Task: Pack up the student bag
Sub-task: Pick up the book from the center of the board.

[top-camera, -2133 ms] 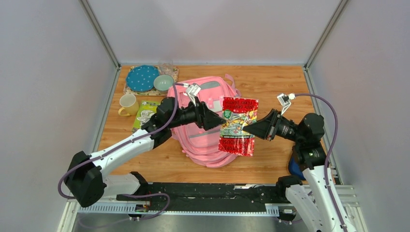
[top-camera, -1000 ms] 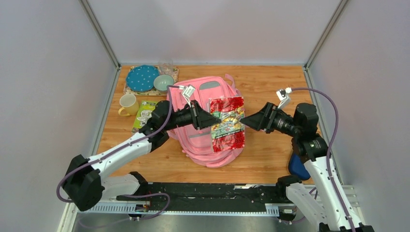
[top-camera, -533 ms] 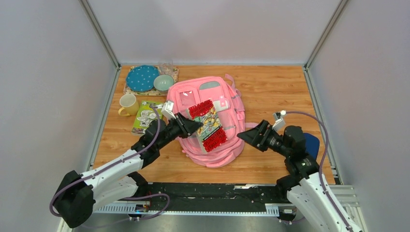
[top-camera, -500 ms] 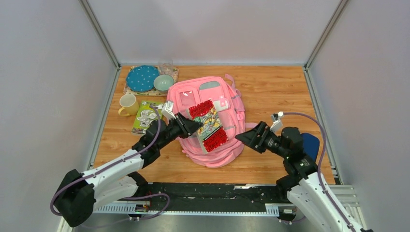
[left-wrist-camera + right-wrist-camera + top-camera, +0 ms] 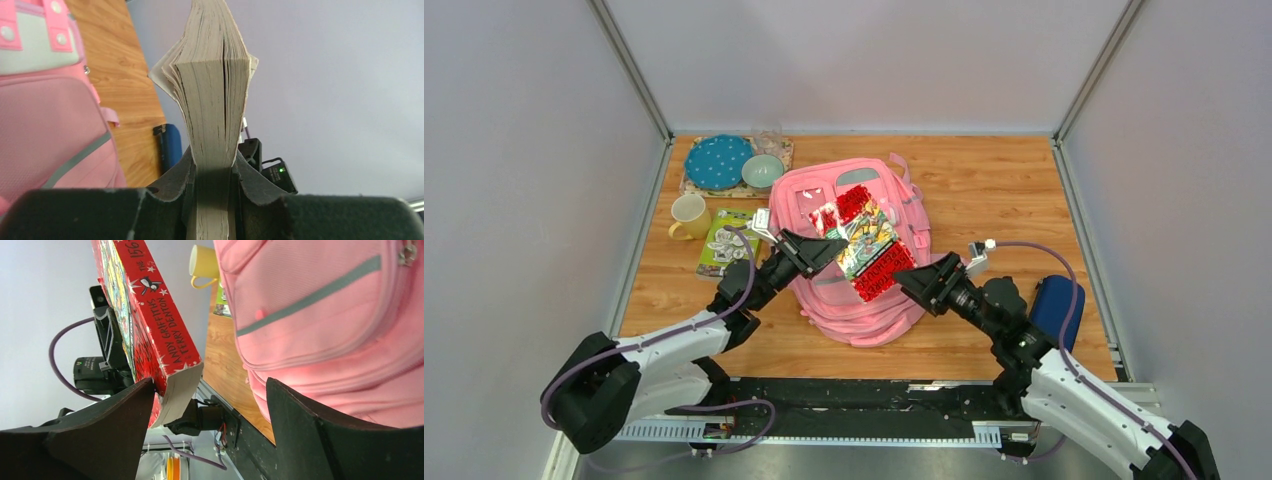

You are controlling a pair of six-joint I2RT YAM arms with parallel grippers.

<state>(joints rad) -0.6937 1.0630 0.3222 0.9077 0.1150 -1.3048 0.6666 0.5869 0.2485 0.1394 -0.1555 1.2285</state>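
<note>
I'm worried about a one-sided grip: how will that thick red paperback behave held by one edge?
Probably stiff: the paperback is a thick block of pages, so it should sag little. Its pages fan apart beyond the left end effector, so the covers may flop open. Likely heavy for its size, it could pivot in the grip.
</note>
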